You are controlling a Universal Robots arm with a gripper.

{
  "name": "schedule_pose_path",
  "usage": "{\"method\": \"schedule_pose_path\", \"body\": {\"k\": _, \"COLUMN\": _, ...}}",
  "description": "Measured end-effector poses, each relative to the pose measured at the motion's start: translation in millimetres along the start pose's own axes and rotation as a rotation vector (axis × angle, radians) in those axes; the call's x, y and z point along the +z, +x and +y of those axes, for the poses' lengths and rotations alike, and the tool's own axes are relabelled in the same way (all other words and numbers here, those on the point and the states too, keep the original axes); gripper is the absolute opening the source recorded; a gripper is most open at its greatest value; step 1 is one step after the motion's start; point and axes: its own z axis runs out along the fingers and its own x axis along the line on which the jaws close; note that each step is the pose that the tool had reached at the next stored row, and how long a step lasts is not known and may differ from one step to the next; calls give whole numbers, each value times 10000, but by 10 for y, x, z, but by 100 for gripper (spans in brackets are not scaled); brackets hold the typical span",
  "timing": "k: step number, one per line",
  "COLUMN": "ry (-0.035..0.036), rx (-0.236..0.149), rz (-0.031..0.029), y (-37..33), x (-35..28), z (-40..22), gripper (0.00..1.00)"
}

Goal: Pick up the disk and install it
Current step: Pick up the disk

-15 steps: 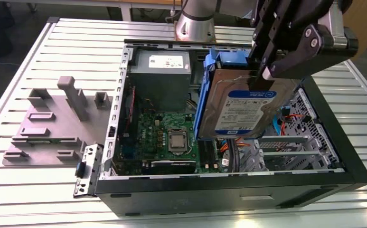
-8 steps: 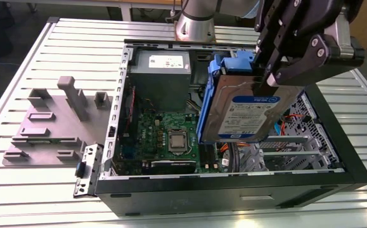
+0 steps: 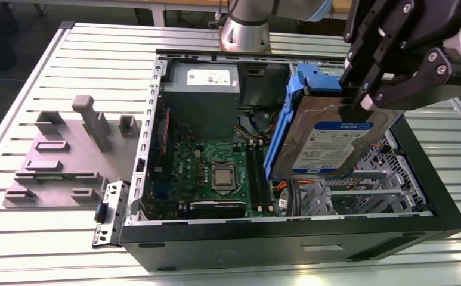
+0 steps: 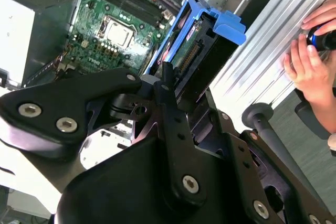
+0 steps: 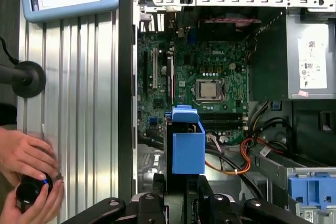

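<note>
Silver-grey disk point(image 3: 325, 143), one, clamped in one black tool point(image 3: 370, 98), above one open computer case point(image 3: 294, 238).

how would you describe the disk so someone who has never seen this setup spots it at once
Find the open black computer case on the slatted metal table. Over its side at the exterior view's right, the black hand grips the disk, tilted. It is the flat silver slab with a white-and-blue label and blue side rails, unlike the grey power supply box inside.
</note>
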Motion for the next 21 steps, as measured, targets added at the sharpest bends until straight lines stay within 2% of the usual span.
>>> {"method": "schedule_pose_path", "body": {"k": 9, "ry": -4, "rx": -1, "rz": 1, "y": -4, "x": -4, "z": -218, "gripper": 35}}
{"method": "schedule_pose_path", "body": {"k": 21, "ry": -30, "rx": 0, "rz": 1, "y": -13, "x": -18, "z": -607, "gripper": 35}}
